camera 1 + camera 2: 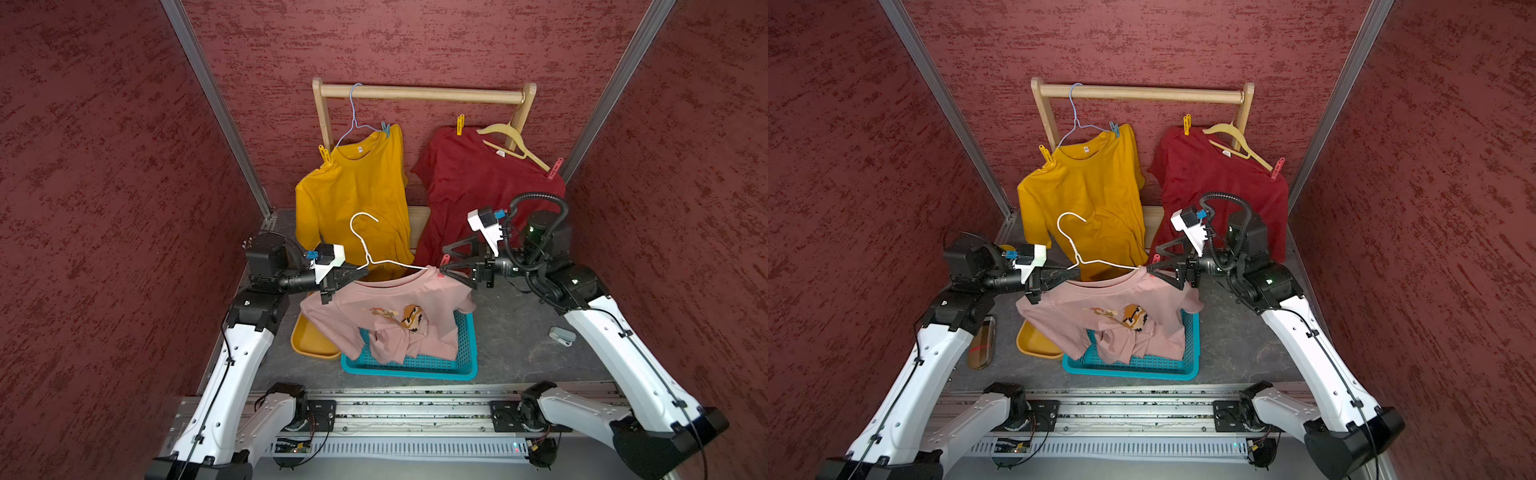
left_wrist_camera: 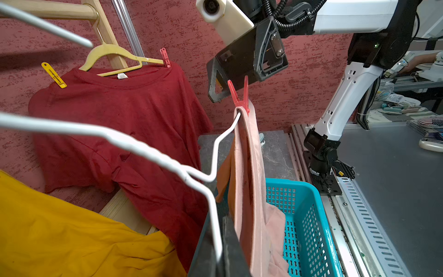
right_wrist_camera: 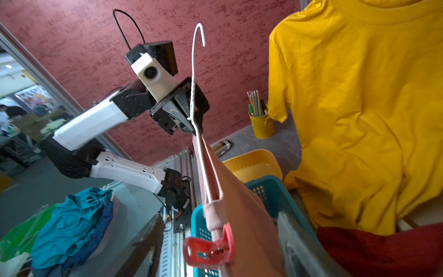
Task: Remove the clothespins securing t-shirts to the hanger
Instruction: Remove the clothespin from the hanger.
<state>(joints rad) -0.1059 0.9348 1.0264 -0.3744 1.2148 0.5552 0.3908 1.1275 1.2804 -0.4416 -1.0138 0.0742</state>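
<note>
The pale pink t-shirt (image 1: 386,303) hangs on a white wire hanger (image 1: 365,245) above the basket. My left gripper (image 1: 361,272) (image 2: 219,215) is shut on the hanger's wire at the shirt's left shoulder. At the right shoulder a red-pink clothespin (image 1: 444,260) (image 2: 239,96) (image 3: 208,249) clamps shirt to hanger. My right gripper (image 1: 442,270) (image 3: 220,239) is open, its fingers either side of that pin. On the rack, the mustard t-shirt (image 1: 357,187) carries a yellow pin (image 1: 325,154) and a blue pin (image 1: 386,129). The dark red t-shirt (image 1: 486,187) carries a yellow pin (image 1: 460,124) and a red pin (image 1: 555,168).
A wooden rack (image 1: 419,93) stands against the back wall. A teal basket (image 1: 465,365) and a yellow tray (image 1: 307,345) sit under the pink shirt. A small grey object (image 1: 562,336) lies at the right; a yellow cup of pencils (image 3: 262,124) stands at the far left.
</note>
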